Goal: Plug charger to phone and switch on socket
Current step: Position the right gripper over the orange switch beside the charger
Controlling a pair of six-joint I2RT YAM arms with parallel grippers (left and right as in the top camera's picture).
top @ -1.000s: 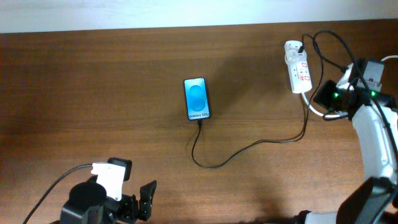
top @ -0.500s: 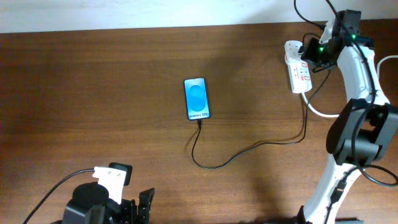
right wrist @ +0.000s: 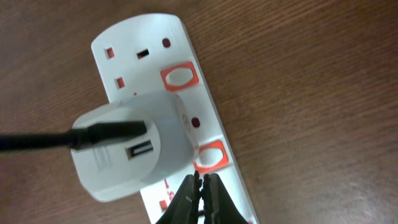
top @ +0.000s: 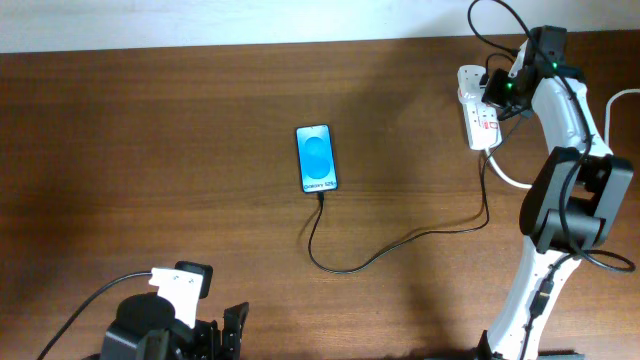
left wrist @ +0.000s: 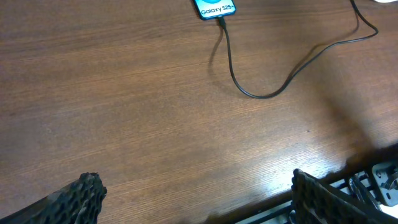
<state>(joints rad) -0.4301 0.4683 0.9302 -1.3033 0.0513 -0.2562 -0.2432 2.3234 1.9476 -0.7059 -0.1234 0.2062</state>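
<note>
The phone lies flat mid-table, blue screen up, and its lower edge shows in the left wrist view. The charger's thin black cable is plugged into the phone's bottom and loops right to a white adapter seated in the socket. My right gripper is shut with nothing in it. Its tips hover over the white strip, just below a red-framed switch. A second switch sits further up. My left gripper is wide open over bare wood at the near left.
A thick white cord leaves the strip's near end and curves right, under my right arm. The table's front edge runs close by my left gripper's right finger. The cable's loop lies between phone and left gripper.
My right arm swung up from right of the strip to over it, shut throughout, and is still moving its tips by the switch. The left arm drew back slightly toward the near edge.
</note>
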